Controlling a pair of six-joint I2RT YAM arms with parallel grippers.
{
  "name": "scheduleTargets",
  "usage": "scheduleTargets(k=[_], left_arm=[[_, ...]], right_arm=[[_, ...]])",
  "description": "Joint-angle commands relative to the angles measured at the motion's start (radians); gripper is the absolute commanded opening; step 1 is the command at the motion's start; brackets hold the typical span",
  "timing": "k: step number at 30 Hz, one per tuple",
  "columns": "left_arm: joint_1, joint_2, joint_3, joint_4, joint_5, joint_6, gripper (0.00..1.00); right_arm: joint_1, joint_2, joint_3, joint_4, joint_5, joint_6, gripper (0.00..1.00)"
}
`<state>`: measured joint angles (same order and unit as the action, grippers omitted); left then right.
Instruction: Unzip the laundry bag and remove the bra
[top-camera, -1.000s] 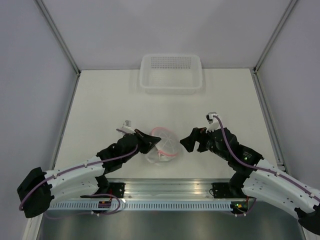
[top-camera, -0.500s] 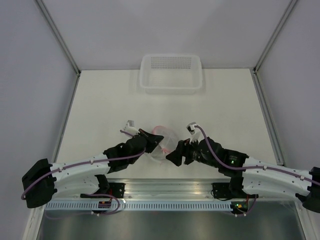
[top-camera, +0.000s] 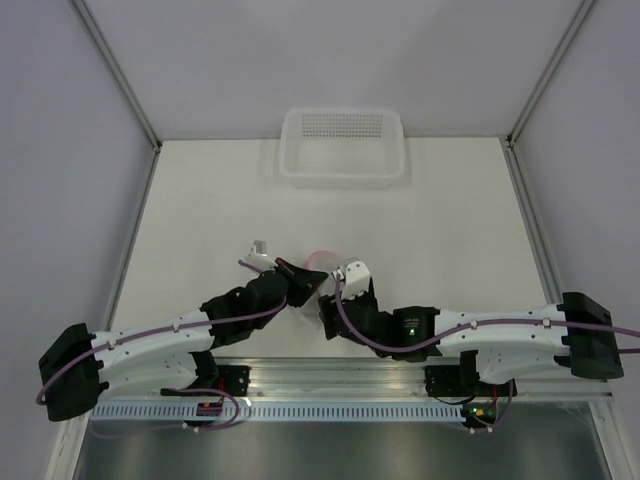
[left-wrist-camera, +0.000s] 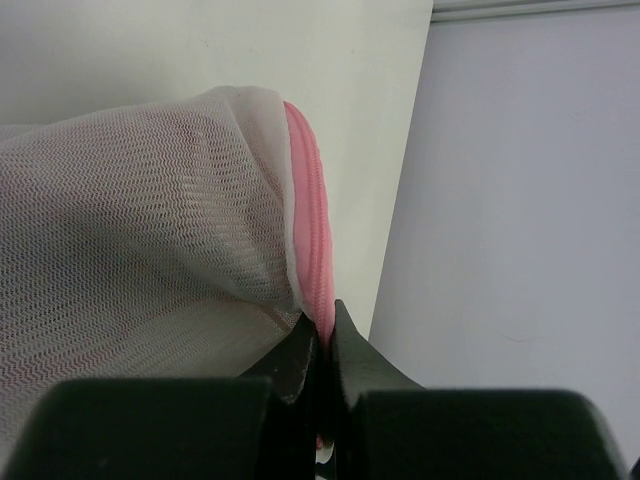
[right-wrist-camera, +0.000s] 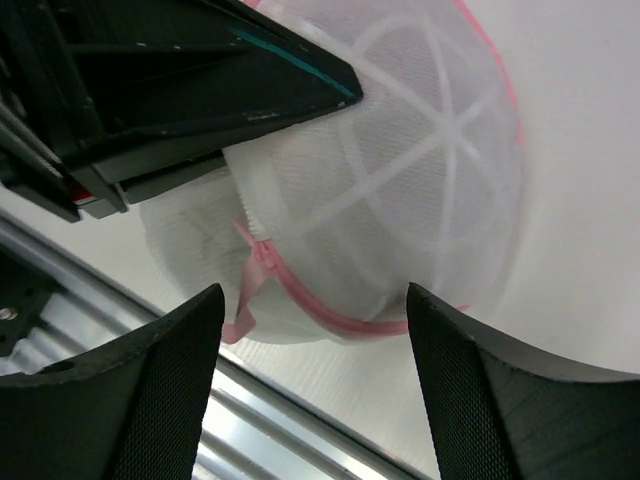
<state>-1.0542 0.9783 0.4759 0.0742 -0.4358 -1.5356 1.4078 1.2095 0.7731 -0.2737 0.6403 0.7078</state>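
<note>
Farthest left, low over the tabletop: the left hand, clenched. Pinches the pink trim of the bag right at the fingertips, with both fingers pressed together on it. Holds the white mesh up and to the left of the pinch in the wrist view, with the trim running up and away from the fingers along the mesh edge.

Just right of that hand, and touching it: the bag itself, a small rounded dome of see-through mesh with white ribs fanning out from one spot. Sits between the two hands, close to the near rail. Shows something white bunched inside, too blurred through the mesh to name. Carries a pink zip pull on the side toward the right hand, dangling from the trim just below the left hand's fingers. Cannot tell whether lifted or resting on the tabletop.

Next to the right: the right hand, released, with fingers spread wide. Faces the bag and the zip pull, just short of them, with nothing clasped; cannot tell whether touching the mesh.

Well beyond both hands, at the far edge of the tabletop: a clear basket.
</note>
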Motion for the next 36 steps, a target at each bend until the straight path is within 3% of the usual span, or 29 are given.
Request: scheduleTargets(k=[1, 4, 7, 8, 9, 11, 12, 14, 15, 18, 26, 31, 36], left_arm=[[-0.007, -0.024, -0.005, -0.128, -0.04, -0.095, 0.02], [-0.009, -0.013, 0.0, -0.125, -0.023, -0.092, 0.02], [-0.007, 0.002, 0.007, -0.125, -0.001, -0.081, 0.02], [-0.007, 0.002, 0.007, -0.122, 0.002, -0.083, 0.02], [-0.007, 0.005, 0.006, -0.12, 0.005, -0.08, 0.02], [-0.007, 0.002, 0.004, -0.117, 0.011, -0.074, 0.06], [-0.007, -0.003, 0.003, -0.114, 0.012, -0.069, 0.3], [-0.007, -0.021, 0.0, -0.114, 0.019, -0.058, 0.55], [-0.007, -0.03, -0.002, -0.116, 0.017, -0.052, 0.73], [-0.007, -0.066, -0.011, -0.114, 0.017, -0.038, 0.92], [-0.004, -0.078, -0.054, 0.06, 0.097, -0.058, 0.98], [0.002, -0.047, -0.036, 0.18, 0.206, -0.08, 1.0], [0.036, -0.033, -0.037, 0.256, 0.298, -0.109, 0.99]], right_arm=[[0.025, 0.039, 0.048, -0.067, 0.188, -0.028, 0.78], [0.029, 0.067, 0.058, -0.099, 0.249, -0.027, 0.54], [0.037, 0.067, 0.068, -0.134, 0.292, -0.021, 0.23], [0.039, 0.059, 0.063, -0.139, 0.295, -0.022, 0.04], [0.04, 0.052, 0.058, -0.139, 0.297, -0.025, 0.0], [0.043, 0.016, 0.037, -0.13, 0.288, -0.06, 0.01], [0.045, -0.014, 0.028, -0.125, 0.271, -0.076, 0.0], [0.046, -0.053, -0.006, -0.119, 0.26, -0.111, 0.0], [0.046, -0.095, -0.017, -0.117, 0.257, -0.138, 0.0], [0.046, -0.183, -0.055, -0.134, 0.24, -0.186, 0.0], [0.046, -0.294, -0.097, -0.116, 0.128, -0.291, 0.0], [0.083, -0.217, -0.049, -0.139, 0.133, -0.341, 0.0], [0.181, -0.097, 0.011, -0.185, 0.243, -0.352, 0.0]])
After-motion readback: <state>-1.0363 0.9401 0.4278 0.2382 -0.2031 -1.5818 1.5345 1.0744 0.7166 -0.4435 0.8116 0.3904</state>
